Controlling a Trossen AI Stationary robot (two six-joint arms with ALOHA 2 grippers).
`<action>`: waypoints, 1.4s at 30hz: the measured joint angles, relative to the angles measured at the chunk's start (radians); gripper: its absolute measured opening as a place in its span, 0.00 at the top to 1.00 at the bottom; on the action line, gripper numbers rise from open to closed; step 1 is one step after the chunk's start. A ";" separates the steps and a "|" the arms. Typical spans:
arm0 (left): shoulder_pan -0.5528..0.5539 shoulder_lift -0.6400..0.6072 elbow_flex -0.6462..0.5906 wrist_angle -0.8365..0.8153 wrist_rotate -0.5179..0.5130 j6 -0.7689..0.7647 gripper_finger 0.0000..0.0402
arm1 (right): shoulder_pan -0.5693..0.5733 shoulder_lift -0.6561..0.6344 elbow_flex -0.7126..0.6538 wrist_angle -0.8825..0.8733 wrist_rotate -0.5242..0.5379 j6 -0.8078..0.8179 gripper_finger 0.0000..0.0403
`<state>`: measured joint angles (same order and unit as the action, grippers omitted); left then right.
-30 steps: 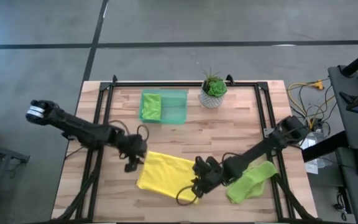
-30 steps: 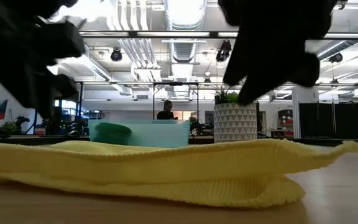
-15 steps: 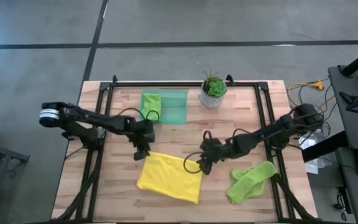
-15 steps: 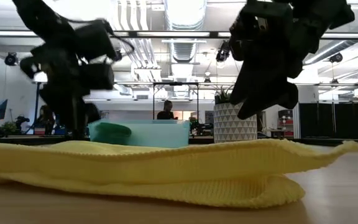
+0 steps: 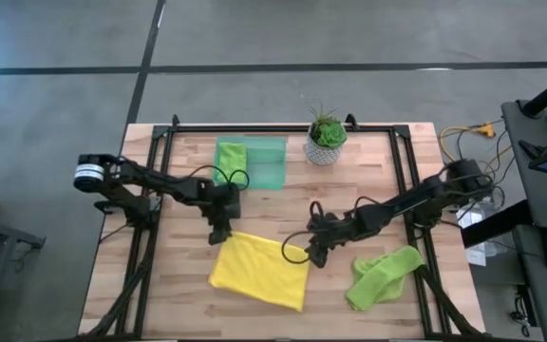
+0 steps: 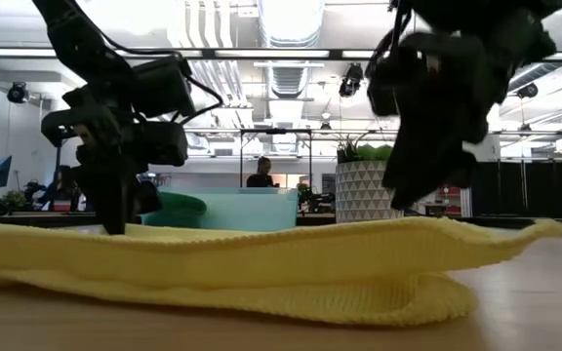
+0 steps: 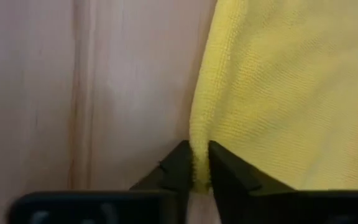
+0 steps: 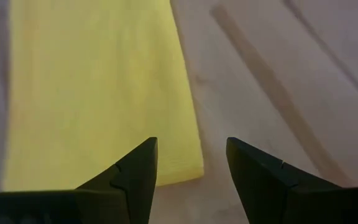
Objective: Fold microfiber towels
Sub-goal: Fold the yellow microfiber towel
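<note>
The yellow towel (image 5: 259, 271) lies folded double on the table's middle; its fold shows at the near right in the low view (image 6: 427, 292). My left gripper (image 5: 219, 235) stands at the towel's far left corner, shut on it. My right gripper (image 5: 311, 255) hovers open at the far right corner (image 8: 188, 168), one finger on either side, touching nothing. A lime green towel (image 5: 383, 275) lies crumpled on the table to the right. Another lime green towel (image 5: 231, 161) lies in the green tray (image 5: 272, 163). My left gripper pinches the yellow towel's far left corner (image 7: 199, 163) between its two fingertips (image 7: 180, 168). The fingers come slanting down from the table's left. The rest of the towel lies flat on the table, slack.
A potted plant (image 5: 326, 141) stands at the far edge, right of the tray. A black frame (image 5: 164, 133) runs round the tabletop. Bare wood lies left of the yellow towel and between the towel and the tray.
My left gripper has swung a little toward the right and far edge and come down onto the towel's far left corner. My right gripper has gone from the towel's near right corner toward the far edge, to its far right corner. The towel has stayed put.
</note>
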<state>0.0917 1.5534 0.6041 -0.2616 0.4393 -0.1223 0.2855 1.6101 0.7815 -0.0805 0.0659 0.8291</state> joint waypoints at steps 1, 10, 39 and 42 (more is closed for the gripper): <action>0.000 -0.002 0.000 0.001 -0.002 0.000 0.94 | 0.000 0.016 0.000 0.006 -0.006 -0.011 0.54; 0.000 -0.005 0.003 -0.001 0.006 -0.003 0.97 | -0.016 0.127 0.002 0.127 -0.084 -0.062 0.54; 0.051 -0.144 0.048 -0.037 -0.283 -0.019 1.00 | -0.139 0.039 0.045 -0.206 0.052 -0.318 0.98; 0.083 -0.152 0.085 -0.067 -0.326 -0.014 1.00 | -0.175 -0.021 0.045 -0.242 0.063 -0.346 0.98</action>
<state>0.1752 1.4019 0.6895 -0.3283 0.1134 -0.1361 0.1104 1.5892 0.8268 -0.3230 0.1291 0.4827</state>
